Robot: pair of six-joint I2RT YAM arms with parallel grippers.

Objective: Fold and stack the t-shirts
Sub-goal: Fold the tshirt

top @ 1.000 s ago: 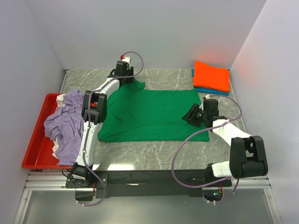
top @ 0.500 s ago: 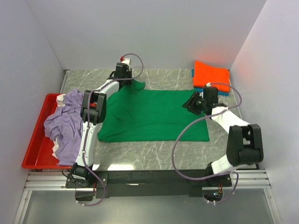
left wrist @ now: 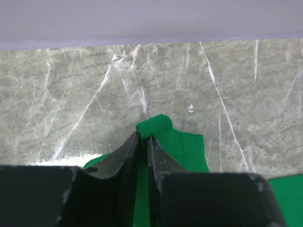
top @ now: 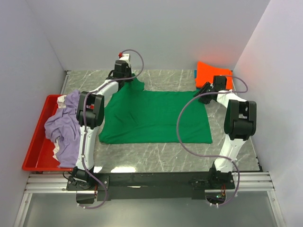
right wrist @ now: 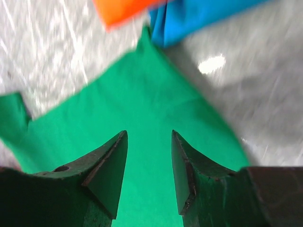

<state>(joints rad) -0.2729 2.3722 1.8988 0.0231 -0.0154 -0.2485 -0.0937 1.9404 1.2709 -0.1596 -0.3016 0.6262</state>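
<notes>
Green t-shirt (left wrist: 154, 126) cloth is pinched in the left gripper (left wrist: 144, 138): its two dark fingers (left wrist: 124, 158) are pressed together on a small rolled fold at the shirt's far left corner, and the roll pokes out just past the tips, above the grey marbled table (left wrist: 94, 85). The right gripper (right wrist: 149, 142) has its fingers (right wrist: 111, 165) spread apart with nothing between them, hovering over the far right corner of the same shirt; whether the tips touch the cloth cannot be told. Just beyond that corner lie the blue t-shirt (right wrist: 199, 14) and, on top of it, the orange t-shirt (right wrist: 123, 9), folded at the far right of the table.

From above, the green t-shirt lies spread mostly flat across the middle of the table, with some wrinkles toward its left side, and both arms reach to its far edge, one at each corner. The lavender t-shirt (top: 66, 125) sits crumpled in the red tray (top: 35, 158) at the left, partly spilling over its rim
</notes>
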